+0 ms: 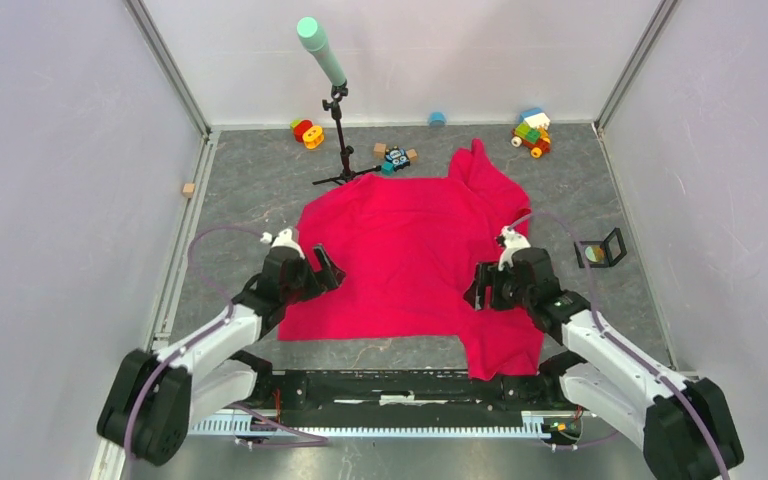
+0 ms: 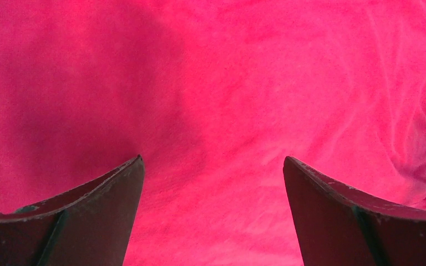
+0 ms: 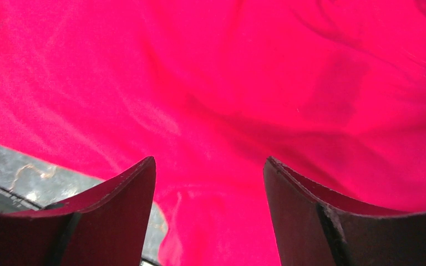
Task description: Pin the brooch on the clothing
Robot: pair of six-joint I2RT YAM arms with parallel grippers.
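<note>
Well, I see the large red-pink fabric T-shirt (image 1: pixel 400 250) spread nearly flat on the grey stone-pattern table (image 1: pixel 250 200), one sleeve bunched up at the far right. The left gripper (image 2: pixel 212 160) hovers over the shirt's left edge, jaws wide apart with only cloth below them. The right gripper (image 3: pixel 209 160) hangs over the shirt's right near part, jaws also apart and holding nothing, with a strip of table showing beside the hem. The small round yellowish-and-dark brooch disc (image 1: pixel 594 254) sits off the shirt to the right, at a small black frame stand (image 1: pixel 615 245); I cannot tell whether it leans on it.
</note>
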